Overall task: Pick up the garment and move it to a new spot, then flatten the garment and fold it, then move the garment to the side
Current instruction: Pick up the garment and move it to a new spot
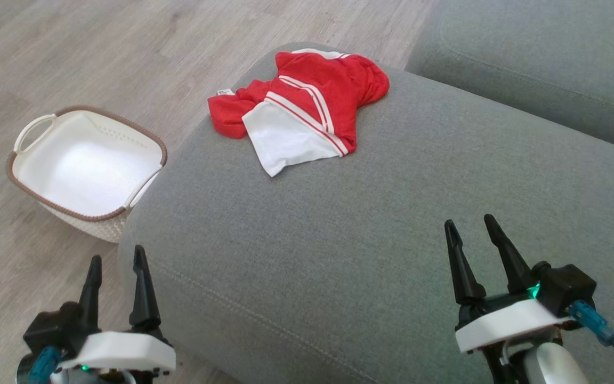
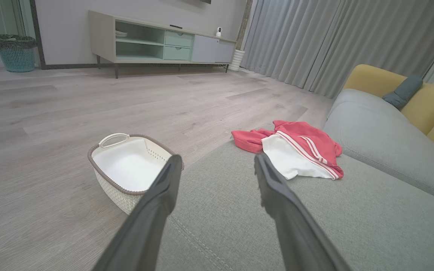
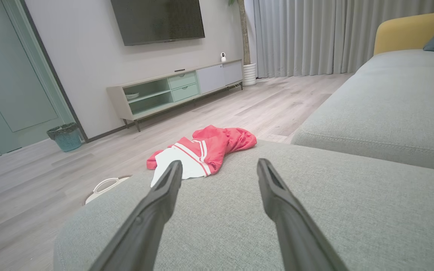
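Both spread, left pincer [image 1: 116, 254] and right pincer [image 1: 468, 220] sit clear of garment [image 1: 312, 101]; its tag [image 1: 225, 92] unreadable.

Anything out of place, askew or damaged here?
Only the garment: it lies crumpled and bunched at the far end of the cushion, one red part at its edge. The basket stands upright on the floor. Nothing looks spilled or damaged.

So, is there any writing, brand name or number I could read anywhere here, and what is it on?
No readable text in any view.
The small white tag at the edge of the red and white garment: too small and blurred to read.
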Robot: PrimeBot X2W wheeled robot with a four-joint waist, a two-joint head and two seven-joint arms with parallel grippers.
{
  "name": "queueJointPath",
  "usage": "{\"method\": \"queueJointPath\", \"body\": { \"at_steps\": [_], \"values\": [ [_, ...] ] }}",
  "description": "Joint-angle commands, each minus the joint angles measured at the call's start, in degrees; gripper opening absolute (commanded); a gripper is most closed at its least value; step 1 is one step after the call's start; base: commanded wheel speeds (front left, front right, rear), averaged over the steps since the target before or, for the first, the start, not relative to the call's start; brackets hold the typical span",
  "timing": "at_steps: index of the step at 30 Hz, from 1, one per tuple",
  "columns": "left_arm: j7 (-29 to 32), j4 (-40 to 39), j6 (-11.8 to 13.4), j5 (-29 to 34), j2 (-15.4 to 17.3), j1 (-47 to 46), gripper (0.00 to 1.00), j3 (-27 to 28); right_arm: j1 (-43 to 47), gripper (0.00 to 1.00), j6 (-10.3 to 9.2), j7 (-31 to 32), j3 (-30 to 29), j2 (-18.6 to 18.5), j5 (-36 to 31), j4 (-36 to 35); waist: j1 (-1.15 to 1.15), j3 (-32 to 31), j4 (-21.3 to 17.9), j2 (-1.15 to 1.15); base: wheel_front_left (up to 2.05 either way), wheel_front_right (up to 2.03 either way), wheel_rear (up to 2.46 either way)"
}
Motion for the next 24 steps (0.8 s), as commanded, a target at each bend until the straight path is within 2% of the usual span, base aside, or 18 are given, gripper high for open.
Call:
{"method": "queueJointPath", "body": {
  "at_steps": [1, 8, 16, 24],
  "values": [
    [-0.61, -2.21, 0.26, -0.01, 0.66, -2.26, 1.00, 2.32, -2.42, 1.00, -0.05, -0.37, 1.24, -0.32, -0.52, -1.62, 0.00, 0.17, 0.10, 0.00, 0.00, 0.00, 0.00],
    [1.95, -1.77, -1.77, 1.63, 4.30, -8.49, 1.00, 1.70, -2.73, 1.00, -0.05, 0.12, -1.76, -0.32, -2.36, -3.33, 0.00, 2.04, -0.16, 0.00, 0.00, 0.00, 0.00],
    [7.43, 1.81, -7.77, 3.68, 11.54, -27.51, 1.00, 1.38, -6.43, 1.00, -0.05, 3.96, -2.34, -0.32, -6.72, -9.15, 0.00, 11.01, -8.66, 0.00, 0.00, 0.00, 0.00],
    [15.32, 16.98, -15.17, 2.22, 14.35, -45.66, 1.00, -0.86, -9.97, 1.00, -0.05, 6.56, -1.68, -0.32, -9.71, -13.61, 0.00, 19.99, -17.09, 0.00, 0.00, 0.00, 0.00]
  ]
}}
